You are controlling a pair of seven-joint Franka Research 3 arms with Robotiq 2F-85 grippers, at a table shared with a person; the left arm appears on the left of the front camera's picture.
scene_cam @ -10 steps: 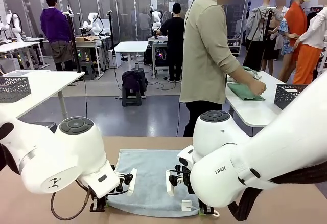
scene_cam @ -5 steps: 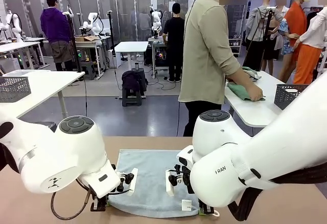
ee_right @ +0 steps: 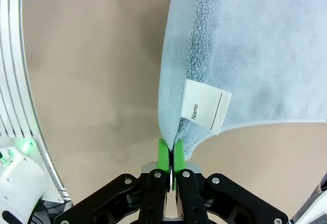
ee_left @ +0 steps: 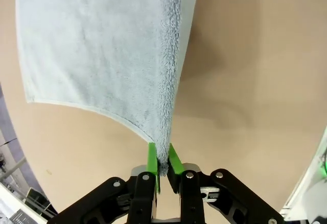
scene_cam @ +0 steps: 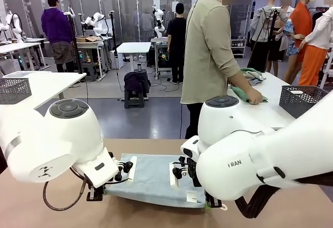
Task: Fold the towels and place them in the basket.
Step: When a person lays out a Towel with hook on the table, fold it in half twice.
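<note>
Evidently the first fold is being started: the light blue-grey towel [scene_cam: 151,178] is being held up over the table [scene_cam: 31,210] by its near corners, clamped in the left gripper [ee_left: 162,157] and right gripper [ee_right: 170,150]. Next, both corners probably need carrying evenly toward the far edge.

The blue-grey towel [scene_cam: 151,178] lies spread on the brown surface [scene_cam: 156,218], its far part flat and its near edge lifted clear. The left tool [ee_left: 162,157] pinches one near corner. The right tool [ee_right: 170,150] pinches the other, beside a white label [ee_right: 205,110] printed "Name". The green towel [scene_cam: 240,93] lies on a white surface [scene_cam: 260,116] farther off, with a dark mesh basket [scene_cam: 304,100] near it.
</note>
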